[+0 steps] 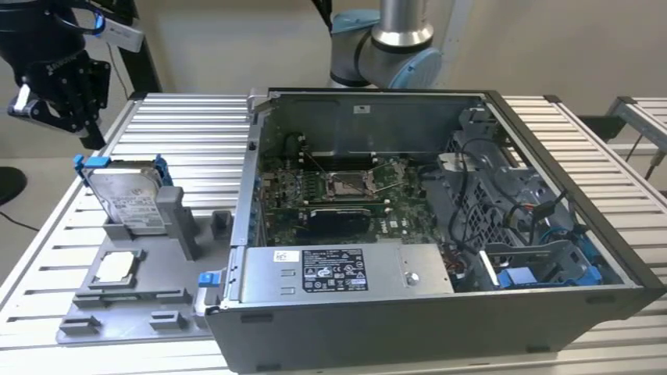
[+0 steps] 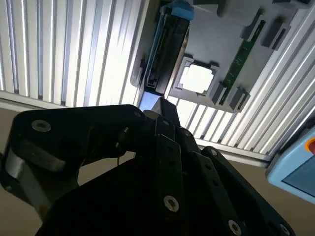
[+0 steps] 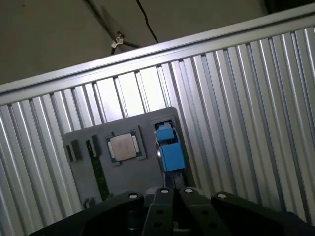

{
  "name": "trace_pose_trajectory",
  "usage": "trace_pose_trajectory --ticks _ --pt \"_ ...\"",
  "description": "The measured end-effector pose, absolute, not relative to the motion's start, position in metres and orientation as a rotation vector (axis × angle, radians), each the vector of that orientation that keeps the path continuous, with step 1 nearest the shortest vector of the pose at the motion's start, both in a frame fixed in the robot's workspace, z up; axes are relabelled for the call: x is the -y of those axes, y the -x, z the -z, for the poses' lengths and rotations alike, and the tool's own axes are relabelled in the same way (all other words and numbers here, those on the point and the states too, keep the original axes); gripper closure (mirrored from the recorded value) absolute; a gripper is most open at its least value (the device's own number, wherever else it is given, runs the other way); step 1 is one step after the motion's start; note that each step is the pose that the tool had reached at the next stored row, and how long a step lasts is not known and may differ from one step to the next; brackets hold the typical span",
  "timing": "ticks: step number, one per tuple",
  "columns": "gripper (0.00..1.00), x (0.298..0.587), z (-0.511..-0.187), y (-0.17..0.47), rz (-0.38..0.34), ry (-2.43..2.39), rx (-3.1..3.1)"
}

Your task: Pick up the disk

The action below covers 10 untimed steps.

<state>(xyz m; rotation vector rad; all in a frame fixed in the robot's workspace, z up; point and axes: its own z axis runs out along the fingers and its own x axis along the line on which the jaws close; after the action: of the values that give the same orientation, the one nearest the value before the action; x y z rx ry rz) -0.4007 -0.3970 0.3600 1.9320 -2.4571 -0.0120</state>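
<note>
Surface: ribbed aluminium slats, with pale floor beyond its edge in both wrist views.
Case: open computer tower lying on its side on the surface, taking up the middle and the exterior view's right.
Inside the case: green board at the centre, power supply along the near wall, blue and black cables toward the exterior view's right.
Arm: its grey joint rises behind the case.
Tray: grey moulded holder on the surface, just beside the case on the exterior view's left.
Disk: stands on edge in a slot at the far end of the tray, leaning slightly, white label showing, blue bracket at its upper corners. In the second wrist view it is seen edge-on; in the first wrist view its blue end faces the camera.
Chip: square and silver, lying flat in a tray pocket near the disk.
Memory stick: narrow green strip set in the tray, beyond the chip from the disk.
End effector: black, hanging in the air above and to the exterior view's left of the disk, apart from it and touching nothing.
End effector state: pressed together.
</note>
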Motion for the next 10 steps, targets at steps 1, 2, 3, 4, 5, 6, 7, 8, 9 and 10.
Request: trace_pose_trajectory --ticks 1,2,3,4,5,6,7,8,9,10 --pt "1.0 0.397 -0.3599 0.401 0.012 -1.949 2.444" --pt "1.0 0.397 -0.3598 0.4013 0.012 -1.967 2.429" --pt "1.0 0.397 -0.3597 0.4016 0.011 -1.984 2.415" --pt "1.0 0.397 -0.3596 0.4021 0.011 -2.002 2.4" --pt "1.0 0.3969 -0.3596 0.4029 0.011 -2.014 2.39" --pt "1.0 0.3969 -0.3596 0.404 0.011 -2.022 2.383" --pt "1.0 0.397 -0.3596 0.4056 0.011 -2.03 2.377" --pt "1.0 0.3972 -0.3596 0.4072 0.01 -2.035 2.373" --pt "1.0 0.398 -0.3596 0.4089 0.009 -2.04 2.369" --pt "1.0 0.3992 -0.3595 0.4099 0.008 -2.044 2.367"
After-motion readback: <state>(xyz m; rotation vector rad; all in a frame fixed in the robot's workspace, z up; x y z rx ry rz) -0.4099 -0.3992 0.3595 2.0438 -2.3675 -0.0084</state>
